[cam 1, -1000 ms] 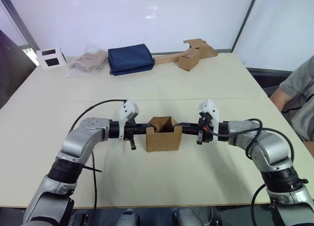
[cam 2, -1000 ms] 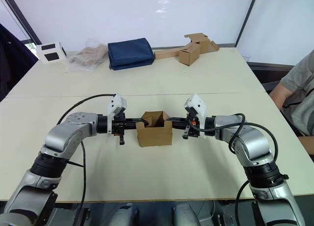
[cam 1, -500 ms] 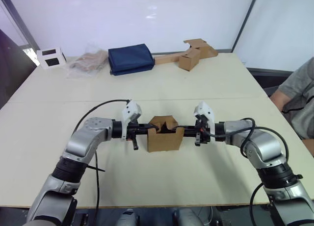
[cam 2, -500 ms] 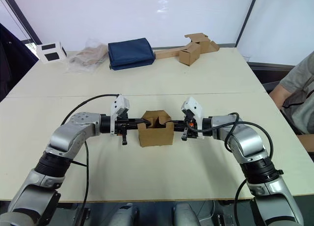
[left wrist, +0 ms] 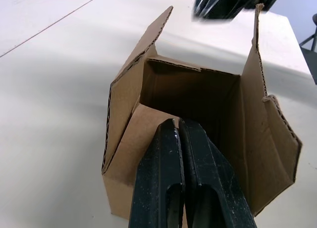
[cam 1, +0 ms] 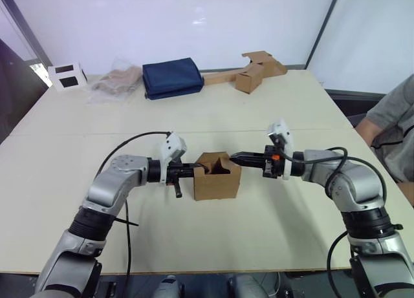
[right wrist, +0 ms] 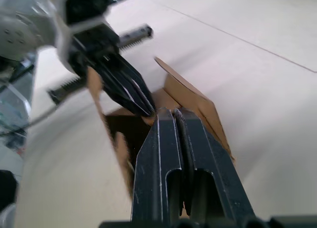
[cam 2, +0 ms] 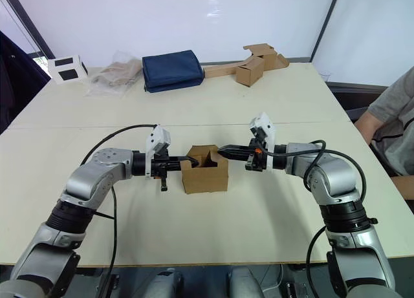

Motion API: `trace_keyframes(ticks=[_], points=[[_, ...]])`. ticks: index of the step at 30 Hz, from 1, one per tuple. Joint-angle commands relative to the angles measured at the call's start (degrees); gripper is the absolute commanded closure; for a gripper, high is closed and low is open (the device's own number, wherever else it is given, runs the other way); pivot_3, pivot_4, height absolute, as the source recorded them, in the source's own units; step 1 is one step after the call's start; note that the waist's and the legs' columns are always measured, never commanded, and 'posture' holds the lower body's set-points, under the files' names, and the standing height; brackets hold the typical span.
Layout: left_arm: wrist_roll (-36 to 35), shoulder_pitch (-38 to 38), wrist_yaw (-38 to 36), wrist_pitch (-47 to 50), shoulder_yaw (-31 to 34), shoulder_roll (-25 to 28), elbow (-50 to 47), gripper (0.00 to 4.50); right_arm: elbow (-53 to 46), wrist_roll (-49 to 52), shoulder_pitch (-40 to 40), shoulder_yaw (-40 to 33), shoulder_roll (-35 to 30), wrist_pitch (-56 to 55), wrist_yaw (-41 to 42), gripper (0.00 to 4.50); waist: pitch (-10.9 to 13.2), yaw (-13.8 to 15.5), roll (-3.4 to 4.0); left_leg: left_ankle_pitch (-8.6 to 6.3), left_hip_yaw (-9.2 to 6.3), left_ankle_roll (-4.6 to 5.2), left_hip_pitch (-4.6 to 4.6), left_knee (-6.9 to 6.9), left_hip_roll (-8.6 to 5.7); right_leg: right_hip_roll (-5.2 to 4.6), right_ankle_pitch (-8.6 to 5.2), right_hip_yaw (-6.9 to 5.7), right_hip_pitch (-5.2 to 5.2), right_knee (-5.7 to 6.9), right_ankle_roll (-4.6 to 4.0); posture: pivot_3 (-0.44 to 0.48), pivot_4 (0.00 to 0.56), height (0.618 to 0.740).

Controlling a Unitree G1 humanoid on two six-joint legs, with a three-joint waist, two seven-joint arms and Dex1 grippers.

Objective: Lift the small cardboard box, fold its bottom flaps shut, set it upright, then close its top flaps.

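- One small cardboard box (cam 1: 217,180) stands upright on the table (cam 1: 259,110), top flaps (left wrist: 148,45) raised.
- Left gripper (left wrist: 179,125) pressed together, tips on the box's near flap.
- Right gripper (right wrist: 173,114) likewise narrowed shut, above the box's opposite rim.

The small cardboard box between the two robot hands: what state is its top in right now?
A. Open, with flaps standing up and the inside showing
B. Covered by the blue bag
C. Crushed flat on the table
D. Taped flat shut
A: the small cardboard box stands on the table with its top flaps raised and its dark inside showing, while the left gripper and the right gripper point in at its open top, fingers together.
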Motion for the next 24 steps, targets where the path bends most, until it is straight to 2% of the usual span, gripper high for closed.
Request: trace_keyframes(ticks=[1,10,20,24], points=[[-0.5,-0.8,-0.9,-0.2,0.7,0.5,-1.6,4.42,1.5,-3.2,-0.6,1.9,0.1,-3.9,1.1,4.5,0.0,0.0,0.0,0.0,0.0,0.0,0.0,0.0,0.0,0.0,0.0,0.0,0.0,0.0,0.0,0.0,0.15,0.74],[-1.2,-2.2,-1.8,0.5,2.6,2.3,-1.5,4.42,-0.1,-3.4,0.3,2.3,0.2,-4.0,2.2,4.5,0.0,0.0,0.0,0.0,-0.01,0.0,0.0,0.0,0.0,0.0,0.0,-0.01,0.0,0.0,0.0,0.0,0.15,0.74],[-5.9,-7.0,-3.8,4.6,7.7,4.8,0.9,4.42,-6.4,-0.4,3.5,-2.3,-1.1,-0.3,0.3,4.5,0.0,0.0,0.0,0.0,-0.02,0.0,-0.01,0.0,0.0,0.0,0.0,-0.02,0.01,-0.01,0.0,0.0,0.15,0.74],[-0.3,-8.6,-3.6,-1.2,5.5,5.6,6.8,4.42,-8.8,2.9,2.8,-6.7,-1.5,2.5,-1.7,4.5,0.0,0.0,0.0,0.0,-0.02,0.0,-0.01,0.0,0.0,0.01,0.0,-0.02,-0.01,0.01,0.0,0.0,0.15,0.74]])
